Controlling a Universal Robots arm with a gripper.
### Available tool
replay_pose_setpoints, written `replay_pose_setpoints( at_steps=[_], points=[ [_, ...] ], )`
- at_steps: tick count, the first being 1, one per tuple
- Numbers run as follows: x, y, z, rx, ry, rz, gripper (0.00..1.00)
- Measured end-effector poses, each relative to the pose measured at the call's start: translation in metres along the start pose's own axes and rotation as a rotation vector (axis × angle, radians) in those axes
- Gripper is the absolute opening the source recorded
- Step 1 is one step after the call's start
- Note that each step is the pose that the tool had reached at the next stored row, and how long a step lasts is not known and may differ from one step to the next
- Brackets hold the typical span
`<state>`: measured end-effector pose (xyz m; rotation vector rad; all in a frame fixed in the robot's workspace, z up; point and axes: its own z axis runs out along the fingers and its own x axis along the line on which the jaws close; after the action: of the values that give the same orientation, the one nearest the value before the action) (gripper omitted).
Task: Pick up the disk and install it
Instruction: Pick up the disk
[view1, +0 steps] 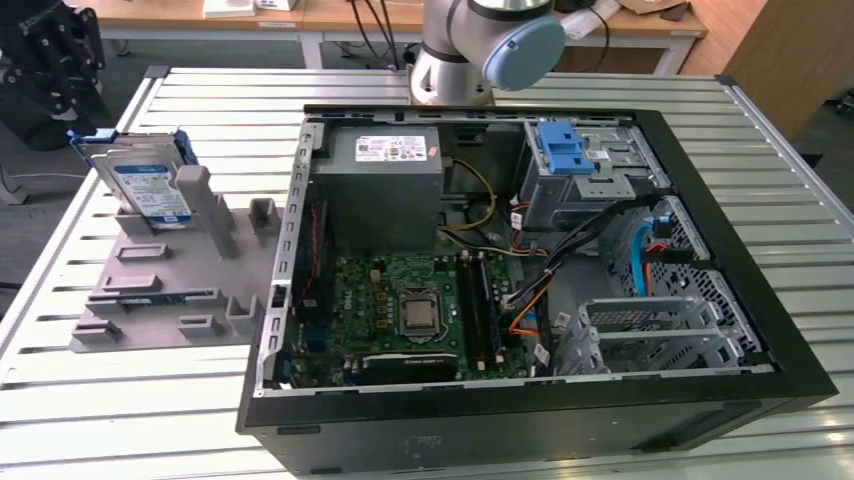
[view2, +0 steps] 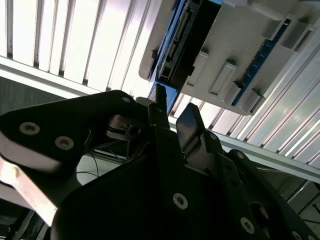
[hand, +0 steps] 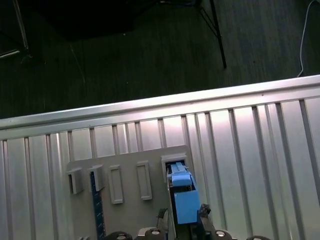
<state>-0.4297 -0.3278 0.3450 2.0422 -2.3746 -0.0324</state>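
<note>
Silver rectangular hard drive (view1: 140, 180) in its blue plastic carrier stands on edge in the grey plastic holder (view1: 147, 290) on the slatted metal surface (view1: 134, 400), at the exterior view's left of the open black computer case (view1: 534, 420). In the second wrist view we see the jaws slightly apart and empty, with the hard drive (view2: 192, 40) beyond their tips.

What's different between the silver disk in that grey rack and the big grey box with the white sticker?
The disk is thin and flat; the grey box is bulky. The disk stands on edge in the grey rack beside the computer case; the grey box sits inside it. The disk is edged in blue; the grey box is plain grey. Both carry a printed label.
</note>
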Motion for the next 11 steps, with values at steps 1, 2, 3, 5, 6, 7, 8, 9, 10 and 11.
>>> replay_pose_setpoints(
  at_steps=[1, 2, 3, 5, 6, 7, 8, 9, 10, 11],
  points=[
    [0.0, 0.0004, 0.0006, 0.0007, 0.0, -0.003, 0.36],
    [0.0, 0.0004, 0.001, 0.0013, 0.0, -0.006, 0.36],
    [0.0, 0.0004, 0.001, 0.0015, 0.0002, -0.006, 0.36],
    [0.0, 0.0004, 0.001, 0.0017, 0.0001, -0.006, 0.36],
    [0.0, 0.0004, 0.0015, 0.0019, -0.0001, -0.006, 0.36],
    [0.0, 0.0005, 0.0021, 0.0019, -0.0007, -0.008, 0.37],
    [0.0, 0.0005, 0.0028, 0.0019, -0.0006, -0.012, 0.37],
    [0.0, 0.0004, 0.0035, 0.002, -0.0004, -0.02, 0.43],
    [0.0, 0.0004, 0.0043, 0.0021, -0.0003, -0.03, 0.43],
    [0.0001, 0.0004, 0.005, 0.0021, 0.0, -0.042, 0.43]
  ],
)
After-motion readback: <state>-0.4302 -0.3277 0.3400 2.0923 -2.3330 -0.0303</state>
